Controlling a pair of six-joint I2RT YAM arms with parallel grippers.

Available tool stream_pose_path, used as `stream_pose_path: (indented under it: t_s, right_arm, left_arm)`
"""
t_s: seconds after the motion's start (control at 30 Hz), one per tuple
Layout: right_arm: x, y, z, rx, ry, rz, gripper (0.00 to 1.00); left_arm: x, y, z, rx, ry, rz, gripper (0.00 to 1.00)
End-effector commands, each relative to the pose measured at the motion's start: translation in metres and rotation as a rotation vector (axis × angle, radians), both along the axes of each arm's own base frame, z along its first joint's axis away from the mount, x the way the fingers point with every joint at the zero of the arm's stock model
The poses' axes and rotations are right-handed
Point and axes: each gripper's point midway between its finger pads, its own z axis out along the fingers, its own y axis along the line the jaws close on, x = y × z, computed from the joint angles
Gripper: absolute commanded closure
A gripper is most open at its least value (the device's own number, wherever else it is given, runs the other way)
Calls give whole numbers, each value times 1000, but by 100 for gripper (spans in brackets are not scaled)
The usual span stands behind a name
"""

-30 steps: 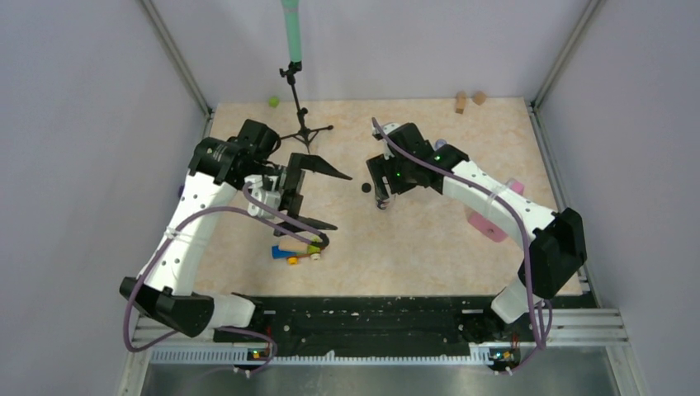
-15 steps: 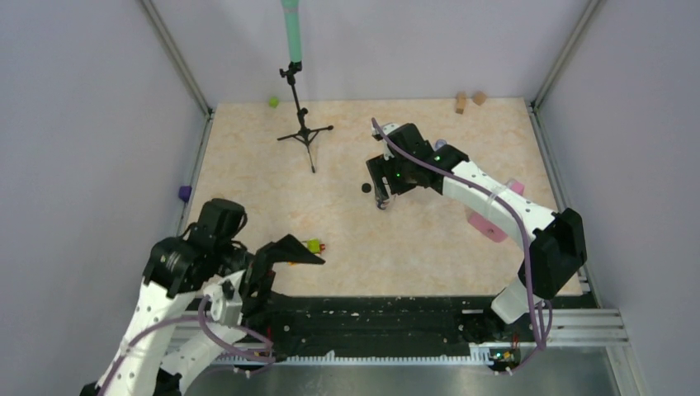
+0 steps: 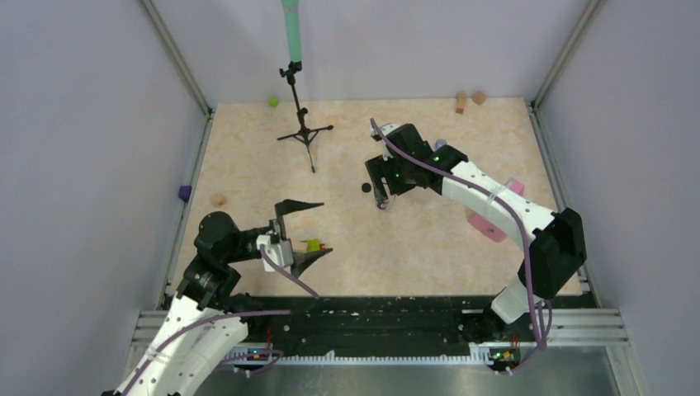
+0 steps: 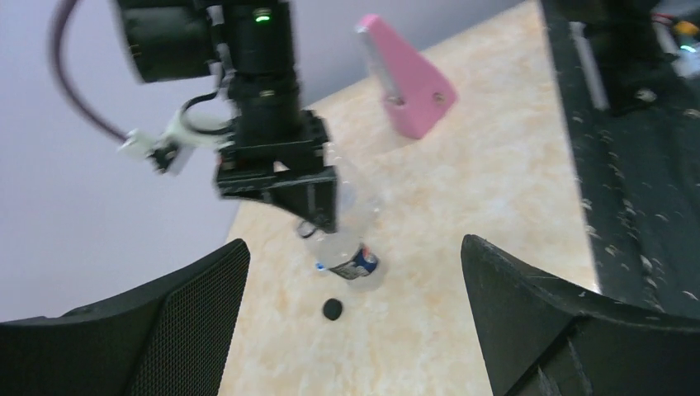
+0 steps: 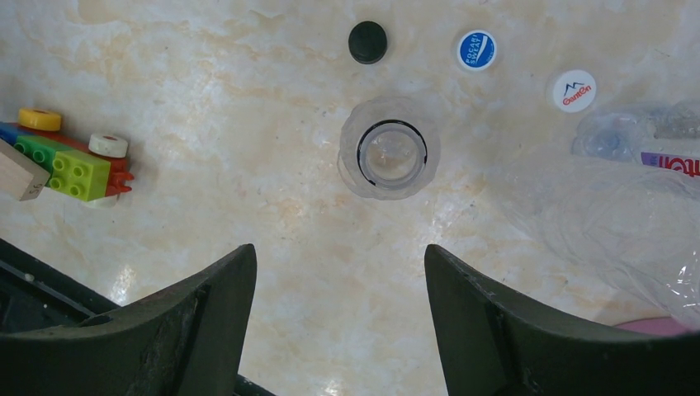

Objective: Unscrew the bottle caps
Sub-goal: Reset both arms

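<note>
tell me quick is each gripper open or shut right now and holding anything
left gripper: open wide, holding nothing
right gripper: open, holding nothing, poised above the uncapped bottle

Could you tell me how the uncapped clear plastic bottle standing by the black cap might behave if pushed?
The uncapped clear plastic bottle looks empty, so probably light and easily tipped. Its round body would likely roll once down. Thin-looking walls may dent when squeezed.
</note>
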Motion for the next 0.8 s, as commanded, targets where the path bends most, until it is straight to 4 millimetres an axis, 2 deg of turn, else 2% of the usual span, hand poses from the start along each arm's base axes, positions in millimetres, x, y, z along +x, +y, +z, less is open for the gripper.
stream_pose_path:
  t_s: [0.0,0.07,0.17,0.27,0.4,0.53,0.57,0.6,0.63,0.67,0.7,0.77]
  right_arm:
    - [0,4,22,38,-51,-5,27]
    - [1,4,25,46,-65,-15,27]
    - [1,-2,27,31,-82,-40,27]
    - [1,-5,36,35,-114,-57,27]
    - [-3,-13,53,65,-167,-83,27]
    - [-10,-36,58,80,-220,-190,27]
    - [-15,-41,57,95,-229,-214,27]
    - [-21,-48,48,102,-227,-233,27]
    - [-23,-53,55,141,-255,-256,27]
    - [-29,-60,46,153,-258,-281,27]
    - [-32,-67,47,177,-275,-310,27]
    - [-38,-82,43,206,-299,-377,27]
  left_arm:
    - [39,16,67,-312,-49,254,1]
    - [49,25,73,-411,14,328,2]
    - [77,43,64,-512,156,504,1]
    - [107,65,38,-581,305,708,1]
    - [133,92,1,-676,431,923,1]
    - [141,112,-29,-711,537,1078,2]
    - [140,112,-34,-709,552,1078,2]
    - [140,109,-36,-715,558,1062,2]
    - [139,105,-40,-706,559,1042,2]
    - [139,101,-41,-704,558,1018,2]
    - [140,101,-44,-708,570,1025,2]
    - [147,114,-52,-783,652,1120,1]
